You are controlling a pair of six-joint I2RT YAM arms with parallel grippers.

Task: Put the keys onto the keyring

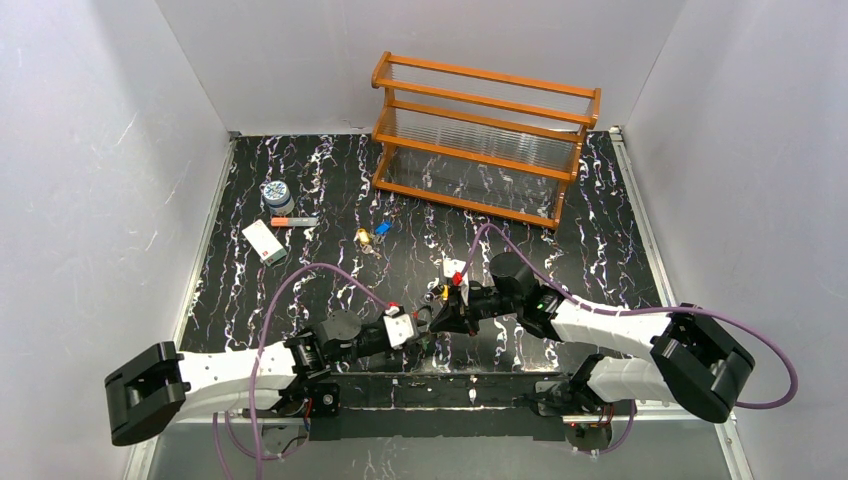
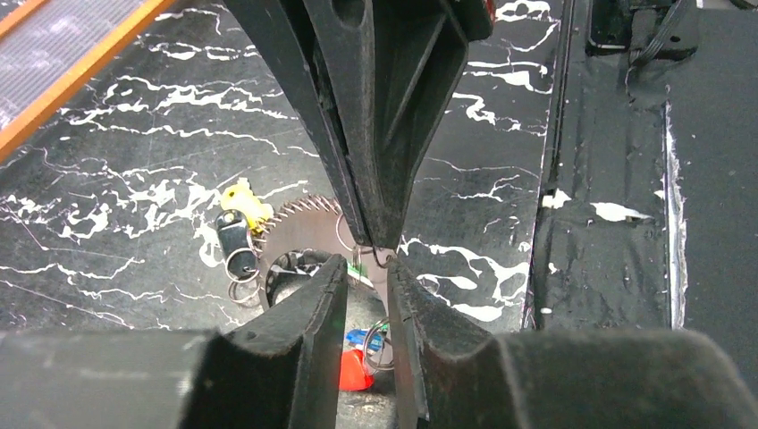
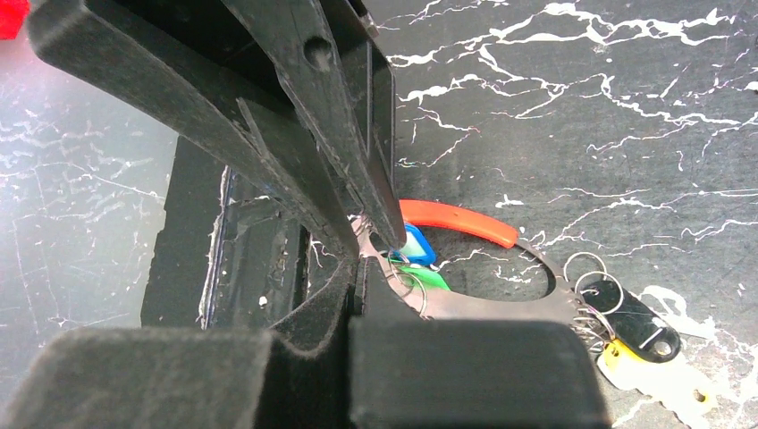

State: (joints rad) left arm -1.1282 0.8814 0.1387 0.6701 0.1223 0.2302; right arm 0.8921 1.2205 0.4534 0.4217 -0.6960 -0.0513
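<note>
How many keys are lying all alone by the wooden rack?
2: a yellow key and a blue key, side by side before the wooden rack. Others may be hidden.

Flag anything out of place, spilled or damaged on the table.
Nothing looks spilled or damaged. The only stragglers are a blue key and a yellow key. They lie loose mid-table in front of the wooden rack, well apart from the keyring at the near centre.
</note>
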